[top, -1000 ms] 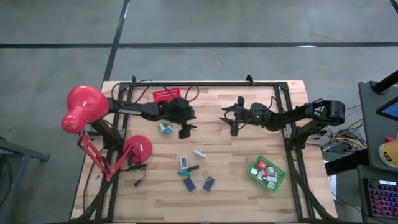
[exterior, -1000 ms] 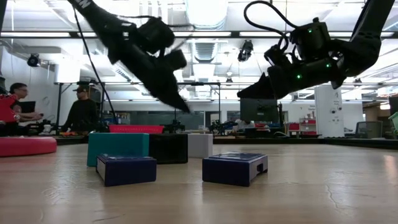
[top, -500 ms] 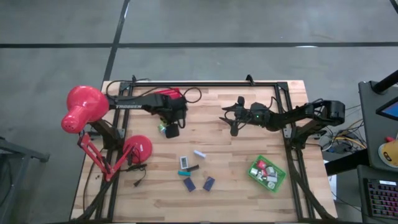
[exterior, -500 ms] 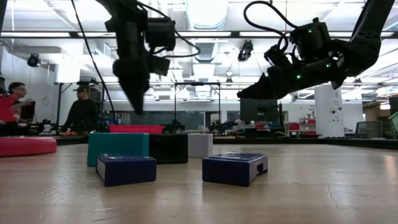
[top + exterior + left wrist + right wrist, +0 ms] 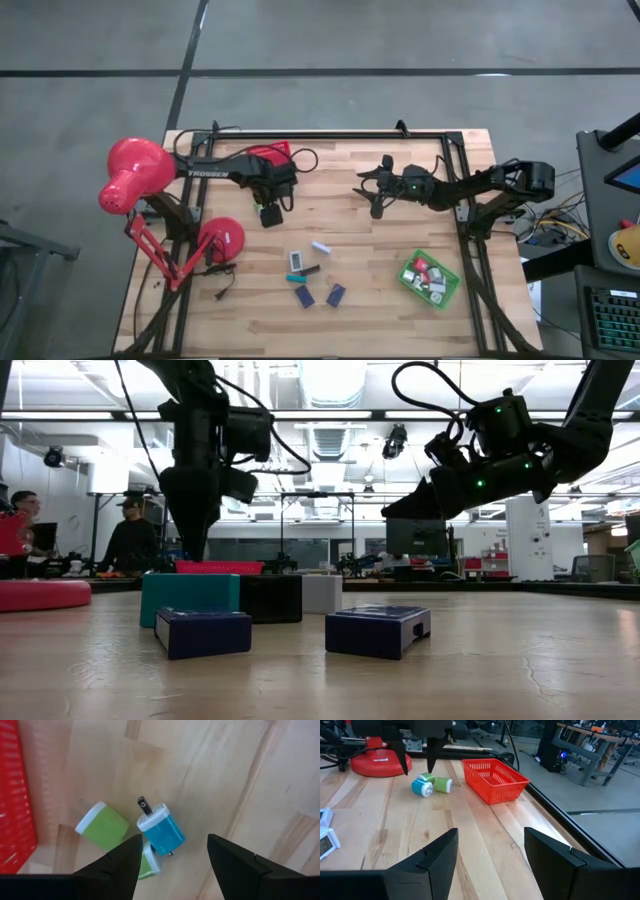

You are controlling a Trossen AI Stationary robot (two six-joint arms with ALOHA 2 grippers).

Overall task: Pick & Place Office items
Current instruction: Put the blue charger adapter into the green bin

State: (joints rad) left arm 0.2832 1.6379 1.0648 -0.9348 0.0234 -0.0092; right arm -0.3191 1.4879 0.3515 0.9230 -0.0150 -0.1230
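Note:
Three small charger plugs lie together on the wood beside the red tray (image 5: 268, 153): a blue one (image 5: 161, 831) and two green ones (image 5: 102, 826), also seen as the blue plug (image 5: 422, 787). My left gripper (image 5: 173, 840) hangs open straight above them, pointing down, left gripper (image 5: 268, 213). More small pieces lie at mid-table: a white block (image 5: 319, 246), a teal one (image 5: 298, 262) and two navy blocks (image 5: 304, 296). My right gripper (image 5: 376, 208) waits open in the air right of centre.
A green tray (image 5: 430, 278) holding several small pieces sits near the right front corner. The big red desk lamp (image 5: 135, 175) and its round base (image 5: 222, 238) fill the table's left side. People sit in the room behind, far left (image 5: 20, 530). Bare wood lies between the arms.
My left gripper has swung toward the table's left, from right of the plugs to over them. It has turned from a slant to pointing straight down and come lower. The plugs and other pieces have stayed put; the right arm kept still.

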